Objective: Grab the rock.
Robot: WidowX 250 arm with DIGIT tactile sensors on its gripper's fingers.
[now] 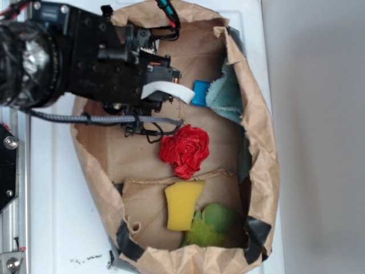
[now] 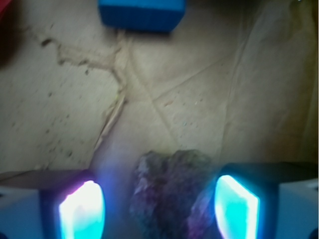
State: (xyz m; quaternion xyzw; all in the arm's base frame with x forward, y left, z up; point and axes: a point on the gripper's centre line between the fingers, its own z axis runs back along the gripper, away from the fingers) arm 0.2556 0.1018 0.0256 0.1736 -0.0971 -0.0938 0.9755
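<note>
In the wrist view the rock [image 2: 169, 196], a rough grey-brown stone, lies on the brown paper floor between my two glowing fingers. My gripper [image 2: 159, 201] is open around it. A strip of paper shows between the left finger [image 2: 82, 211] and the stone. The right finger [image 2: 237, 206] stands close against its side; I cannot tell if they touch. In the exterior view the black arm [image 1: 114, 60] reaches in from the left over the bag and hides both the rock and the fingers.
A crumpled brown paper bag [image 1: 265, 142] walls everything in. A blue block [image 1: 201, 92] [image 2: 141, 14] lies just ahead of the fingers, beside a teal cloth [image 1: 228, 94]. A red cloth ball [image 1: 185, 148], yellow sponge [image 1: 183, 204] and green toy [image 1: 211, 225] lie nearer the front.
</note>
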